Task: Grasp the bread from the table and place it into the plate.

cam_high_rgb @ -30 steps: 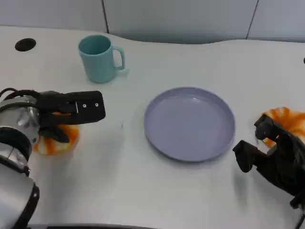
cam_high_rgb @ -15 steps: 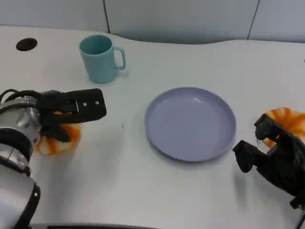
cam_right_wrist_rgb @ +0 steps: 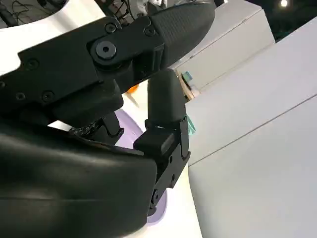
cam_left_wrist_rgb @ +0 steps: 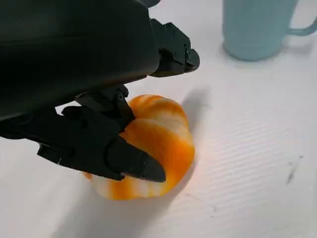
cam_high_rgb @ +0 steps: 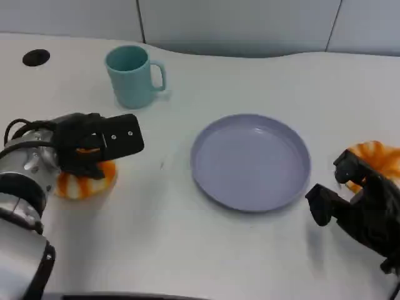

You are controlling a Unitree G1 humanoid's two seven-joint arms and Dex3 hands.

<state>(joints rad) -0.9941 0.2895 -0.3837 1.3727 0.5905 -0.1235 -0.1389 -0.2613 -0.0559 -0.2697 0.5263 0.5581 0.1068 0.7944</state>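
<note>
An orange-and-white striped bread lies at the table's left, and my left hand is closing on it from above. In the left wrist view its black fingers curl over the bread, which touches the table or sits just above it. The lilac plate sits at the table's middle, with nothing in it. My right hand hovers at the lower right beside the plate, fingers apart and holding nothing. A second striped bread lies just behind that hand.
A teal mug stands behind the left hand, handle to the right; it also appears in the left wrist view. A dark round hole marks the table's far left. Bare white table separates the bread from the plate.
My left hand has moved sideways and begun to close its fingers around the bread, which now looks bunched up and sits slightly further right. The right hand has not moved.
</note>
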